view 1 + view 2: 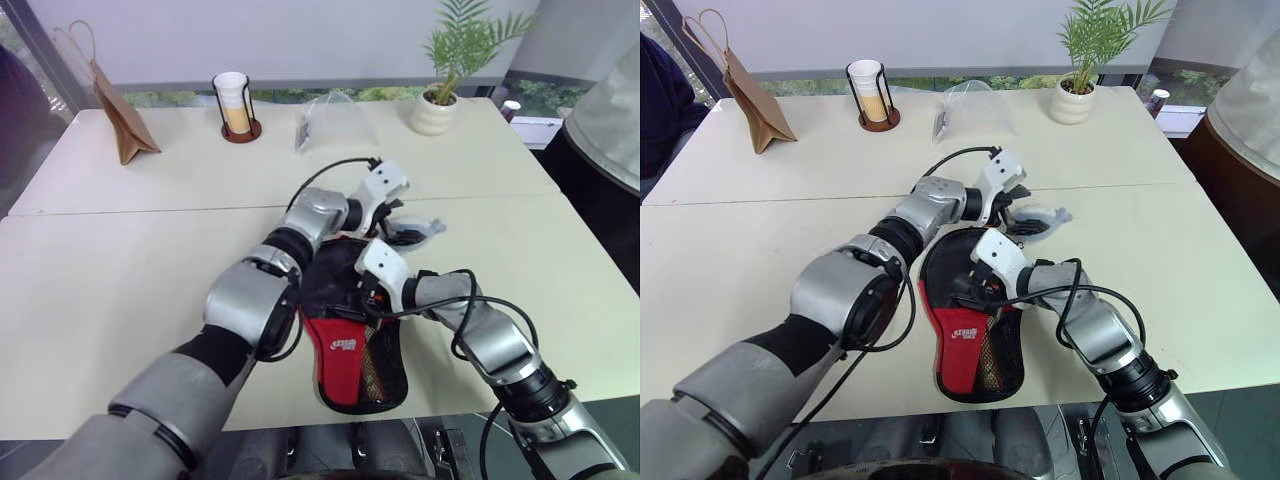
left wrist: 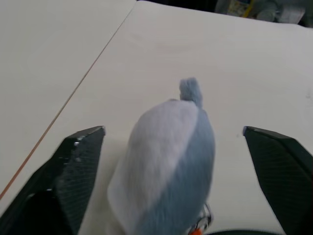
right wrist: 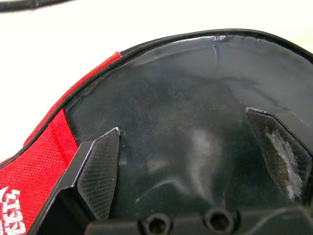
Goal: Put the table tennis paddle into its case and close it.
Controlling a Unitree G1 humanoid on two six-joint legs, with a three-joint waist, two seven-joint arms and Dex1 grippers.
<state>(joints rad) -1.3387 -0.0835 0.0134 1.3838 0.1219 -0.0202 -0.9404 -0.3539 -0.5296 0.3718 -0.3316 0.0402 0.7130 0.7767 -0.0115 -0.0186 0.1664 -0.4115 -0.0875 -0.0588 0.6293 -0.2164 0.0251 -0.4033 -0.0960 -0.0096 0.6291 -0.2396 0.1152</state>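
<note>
**Both pincers spread wide over the case, nothing held**

Left pincer: its two black fingers stand far apart. Between them lies a grey and white fuzzy charm, with a small tuft on its far end, resting on the tabletop. Neither finger touches the charm. In the head views this pincer reaches across from the robot's left to the far end of the case, where the charm lies just past the case's rounded end.

Right pincer: its fingers are likewise spread wide and grip nothing. They sit over the glossy black panel of the case, with the red fabric and part of a white logo at one side. In the head views this pincer hangs over the upper black part of the case.

The case lies flat near the front edge of the tabletop, black round end away from the robot, red panel with white logo and mesh pocket toward it. Whether the paddle is inside cannot be told; no blade or handle is visible.

Farther back stand a brown paper bag, a cup in a dark holder, a clear plastic bag and a potted plant. A light cover over a dark, round-sided object shows at the right edge.
</note>
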